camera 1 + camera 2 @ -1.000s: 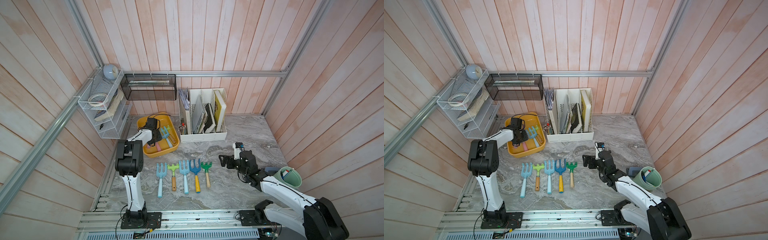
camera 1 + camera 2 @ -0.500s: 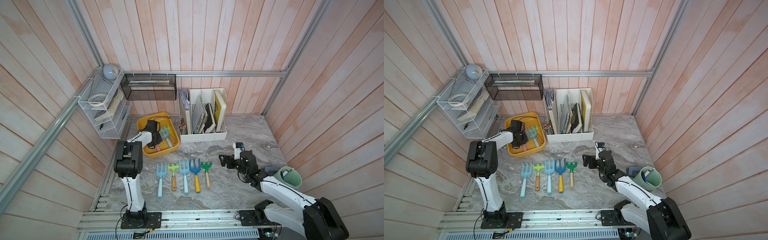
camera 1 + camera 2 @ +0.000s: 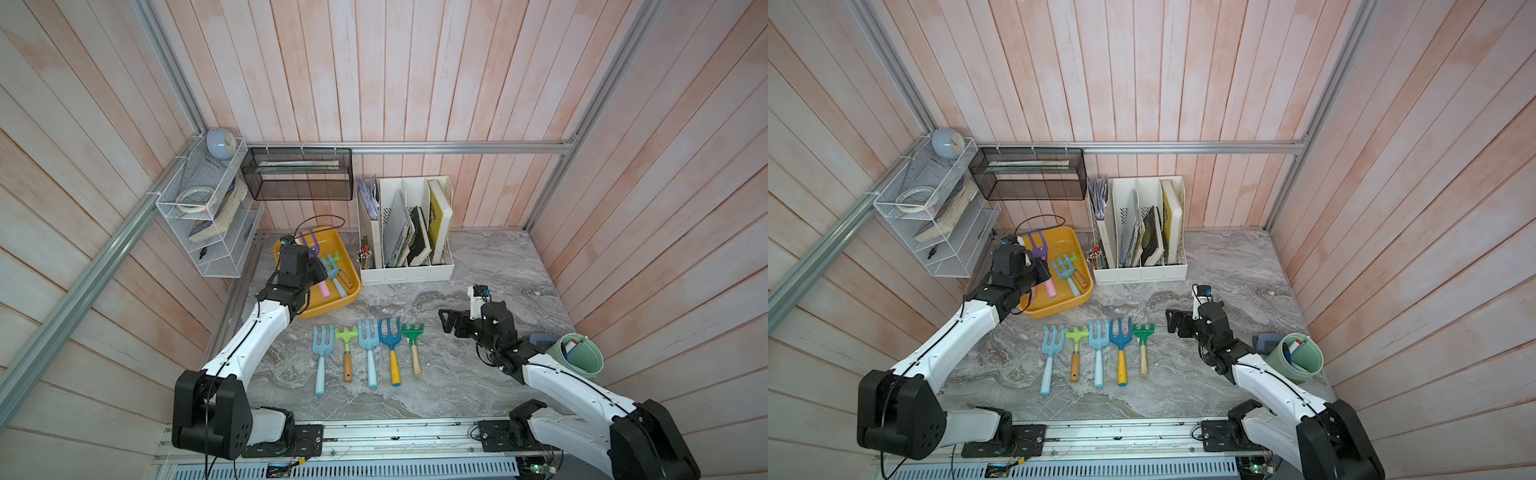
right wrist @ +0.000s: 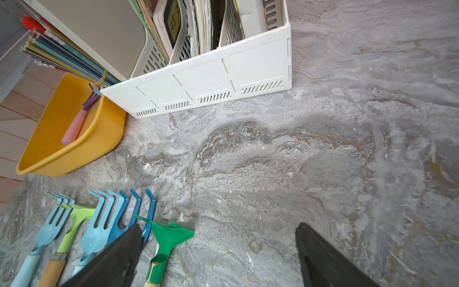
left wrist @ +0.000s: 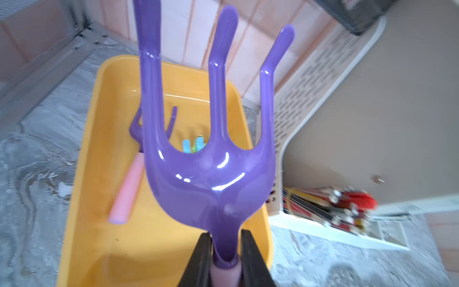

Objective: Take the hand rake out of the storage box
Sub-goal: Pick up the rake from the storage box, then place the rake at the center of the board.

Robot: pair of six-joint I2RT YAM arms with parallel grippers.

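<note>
On the table [image 3: 457, 257], read in both top views with 12 o'clock at the back wall, the box [image 3: 330, 237] is set at 10 o'clock, just beside the organizer [image 3: 407, 272] at 12. The left gripper [image 5: 225, 238] is clamped on the neck of the purple rake [image 5: 211, 179], where the head meets the pink handle. The rake is held raised over the box with its tines pointed toward 12 o'clock. Whether its handle end touches the box cannot be told. A second purple rake [image 5: 126, 191] with a pink handle and a blue rake [image 3: 332, 270] are seen lying inside the box. Five rakes [image 3: 368, 336] are laid in a row at 6 o'clock of the table, heads toward 12. The right gripper [image 4: 218, 227] is held spread wide and empty at 3 o'clock of that row, near its last rake.
</note>
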